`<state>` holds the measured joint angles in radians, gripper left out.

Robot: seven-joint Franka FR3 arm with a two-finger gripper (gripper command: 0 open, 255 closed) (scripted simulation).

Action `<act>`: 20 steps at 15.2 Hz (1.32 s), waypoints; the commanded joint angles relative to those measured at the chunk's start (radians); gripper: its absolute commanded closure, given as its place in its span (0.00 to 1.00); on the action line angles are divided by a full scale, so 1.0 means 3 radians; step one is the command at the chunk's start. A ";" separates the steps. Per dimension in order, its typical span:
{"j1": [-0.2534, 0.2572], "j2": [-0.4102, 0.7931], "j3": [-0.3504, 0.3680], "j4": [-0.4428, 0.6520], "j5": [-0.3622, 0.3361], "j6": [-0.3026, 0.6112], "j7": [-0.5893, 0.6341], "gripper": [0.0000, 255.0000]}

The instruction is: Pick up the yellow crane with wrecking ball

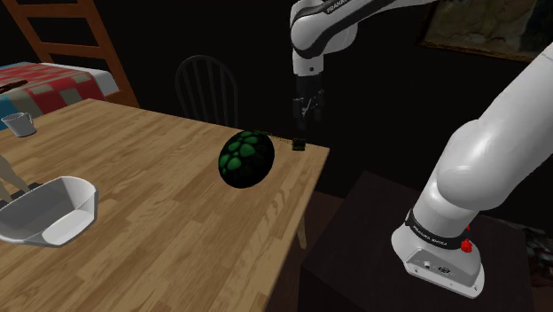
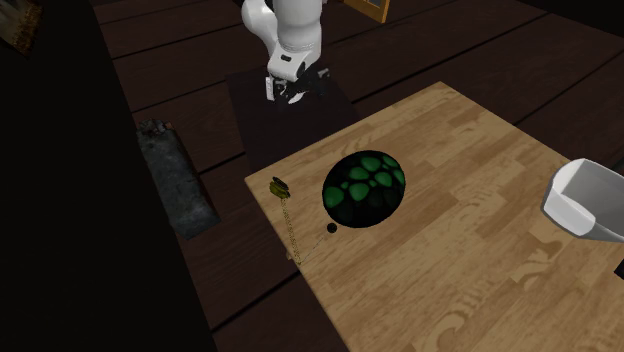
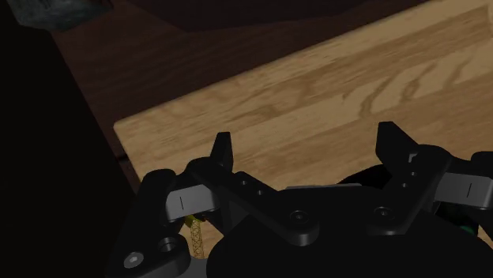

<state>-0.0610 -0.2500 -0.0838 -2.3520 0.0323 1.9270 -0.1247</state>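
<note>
While the fingers stand wide apart above a corner of the tabletop with nothing held between them, the yellow crane lies along the tabletop's edge just beside a green-and-black egg, its small dark ball resting between boom and egg.

Glossy white rounded shells along my arm, dark bands at the joints, white lettering on the band above the base, a red button beside it. Now my jaws: all black, angular, pointed tips, round screws, pale grey tabs with a thin dark line.
</note>
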 commanded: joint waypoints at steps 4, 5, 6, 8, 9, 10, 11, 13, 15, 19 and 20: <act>-0.0052 0.0601 -0.0095 0.0296 0.0037 0.0363 -0.0175 0.00; -0.0064 0.0723 -0.0111 0.0371 0.0051 0.0420 -0.0211 0.00; -0.0076 0.0845 -0.0125 0.0451 0.0067 0.0473 -0.0246 0.00; -0.0103 0.1090 -0.0149 0.0622 0.0105 0.0567 -0.0318 0.00; -0.0118 0.1213 -0.0159 0.0714 0.0126 0.0607 -0.0353 0.00; -0.0135 0.1335 -0.0166 0.0811 0.0148 0.0643 -0.0388 0.00; -0.0152 0.1459 -0.0173 0.0911 0.0170 0.0675 -0.0422 0.00; -0.0190 0.1705 -0.0180 0.1125 0.0216 0.0727 -0.0486 0.00; -0.0233 0.1953 -0.0181 0.1358 0.0262 0.0761 -0.0546 0.00; -0.0327 0.2457 -0.0172 0.1883 0.0345 0.0779 -0.0646 0.00; -0.0353 0.2586 -0.0168 0.2029 0.0363 0.0772 -0.0666 0.00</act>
<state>-0.1633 0.4896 -0.1371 -1.7817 0.1354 2.1569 -0.3228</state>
